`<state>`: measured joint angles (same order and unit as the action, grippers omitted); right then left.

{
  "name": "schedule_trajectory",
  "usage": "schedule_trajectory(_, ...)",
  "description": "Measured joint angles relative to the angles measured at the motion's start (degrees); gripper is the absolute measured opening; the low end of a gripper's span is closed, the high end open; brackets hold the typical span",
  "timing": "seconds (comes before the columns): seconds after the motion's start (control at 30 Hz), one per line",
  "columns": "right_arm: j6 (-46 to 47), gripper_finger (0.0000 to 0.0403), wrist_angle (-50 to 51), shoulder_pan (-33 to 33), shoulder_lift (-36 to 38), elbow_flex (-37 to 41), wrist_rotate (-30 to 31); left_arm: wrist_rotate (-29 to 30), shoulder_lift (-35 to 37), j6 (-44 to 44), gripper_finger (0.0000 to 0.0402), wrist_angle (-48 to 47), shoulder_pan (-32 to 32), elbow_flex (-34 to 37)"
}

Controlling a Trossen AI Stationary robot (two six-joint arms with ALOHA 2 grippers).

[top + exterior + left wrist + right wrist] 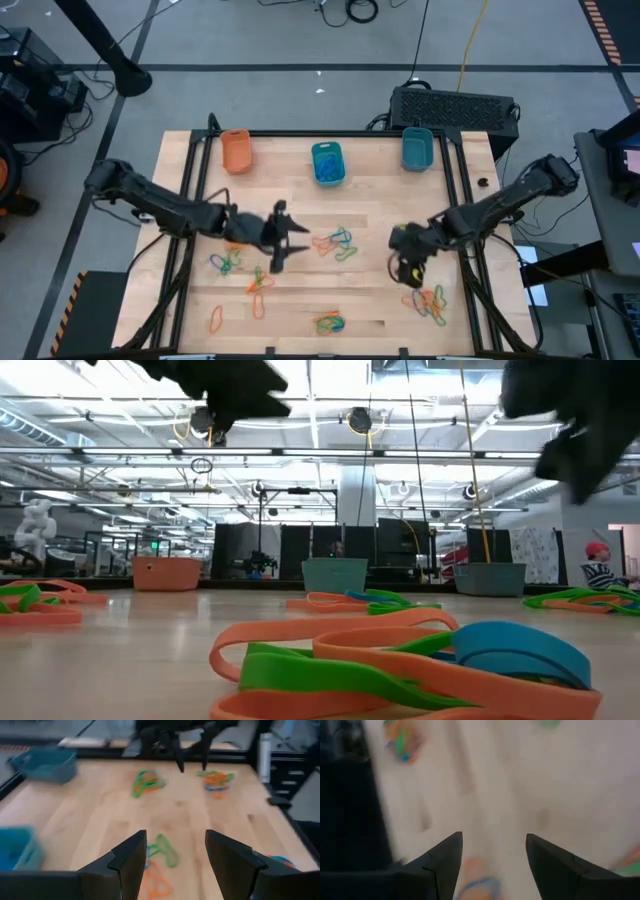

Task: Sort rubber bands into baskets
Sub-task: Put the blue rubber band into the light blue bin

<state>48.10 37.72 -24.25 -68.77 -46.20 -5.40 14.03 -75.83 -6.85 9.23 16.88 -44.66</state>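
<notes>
No readable text in any view.
No legible label, brand, number or sign on the light wooden table top (370, 280), the small orange plastic basket (236, 150), the two small teal-blue plastic baskets (327, 163), or the black ribbed box (455, 106) behind the table. Wall panels in the room in the low view are too blurred to read.

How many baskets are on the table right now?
3, along the far edge: the orange basket on the left, one teal basket in the middle, another teal basket on the right.
</notes>
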Motion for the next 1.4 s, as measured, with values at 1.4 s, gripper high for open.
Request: schedule_trajectory(1.4, 39.10, 0.0200, -1.00, -18.82, -23.52, -0.87, -2.70, -0.49, -14.76, 1.27, 0.0210, 17.40, 4.27, -0.07)
